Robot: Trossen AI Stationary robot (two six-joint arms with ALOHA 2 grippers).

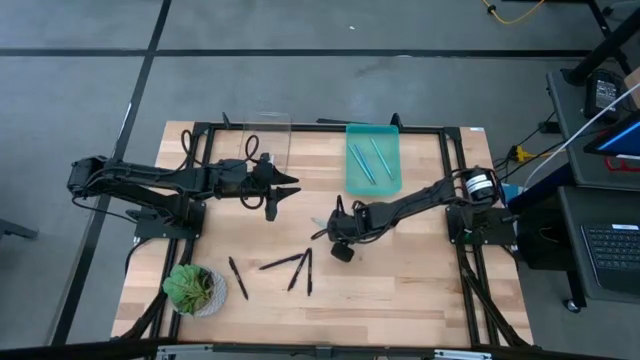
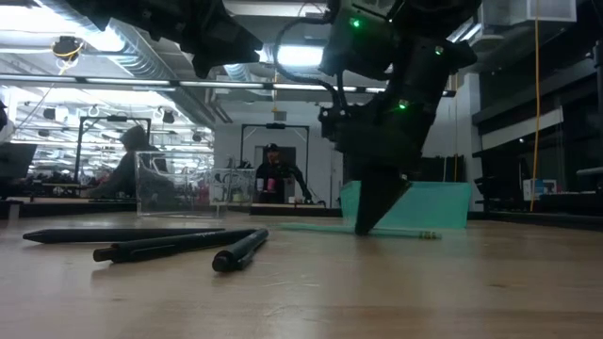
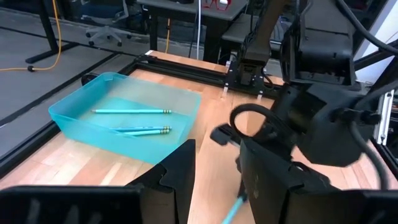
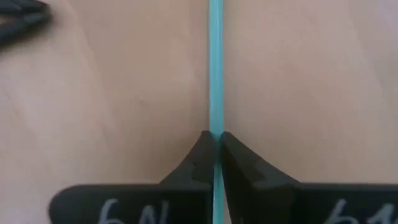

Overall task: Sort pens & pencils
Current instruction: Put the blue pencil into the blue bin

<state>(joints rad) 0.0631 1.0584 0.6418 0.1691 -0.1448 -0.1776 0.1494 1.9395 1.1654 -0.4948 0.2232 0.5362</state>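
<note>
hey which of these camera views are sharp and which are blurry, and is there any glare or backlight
High view: even light, sharp. Low view: bright ceiling lights backlight the right gripper, leaving it a silhouette; the near black pens look soft. Right wrist view: the light blue stick pinched between the fingers is blurred. Left wrist view: blue tray sharp, own fingers dark.

Overhead light even on my table [image 1: 400, 290]; shadows beneath my arms soft and short. Low view backlit: ceiling strip lights [image 2: 301, 56] flare white, my arms go to silhouette, near tabletop blurred. Right wrist view soft all over, the light blue stick [image 4: 216, 74] fuzzy-edged. Left wrist view sharp farther off, its fingers [image 3: 180, 174] blurred.
</note>
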